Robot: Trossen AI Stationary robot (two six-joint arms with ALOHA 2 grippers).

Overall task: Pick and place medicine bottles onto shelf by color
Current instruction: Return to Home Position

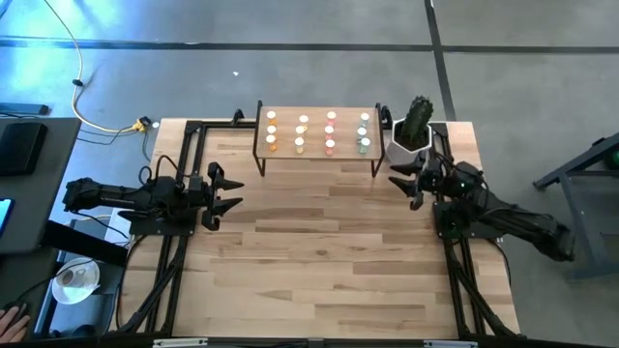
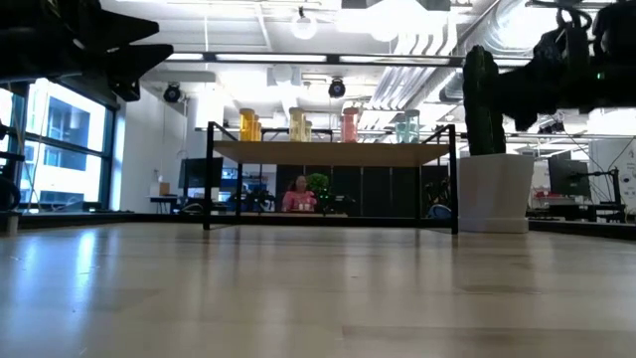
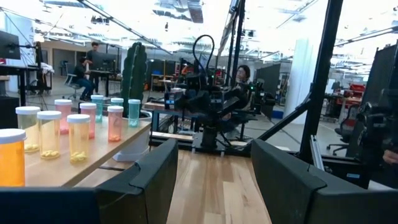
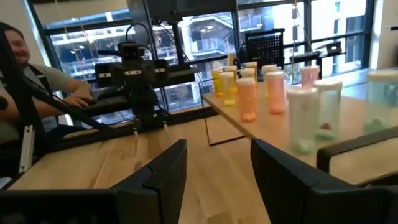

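Every bottle [image 1: 331, 131] I can see stands on the shelf [image 1: 316, 109] in colour columns, so I judge the sorting done. Left gripper [image 1: 229, 193] and right gripper [image 1: 402, 184] hang spread and empty at the table's [image 1: 319, 251] sides, clear of the shelf.

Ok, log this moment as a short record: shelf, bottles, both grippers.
shelf: at the far edge of the table, beside the pot
bottles: on the shelf, in four colour columns: orange, yellow, pink, green
left gripper: open, empty, over the table's left side
right gripper: open, empty, close to the pot
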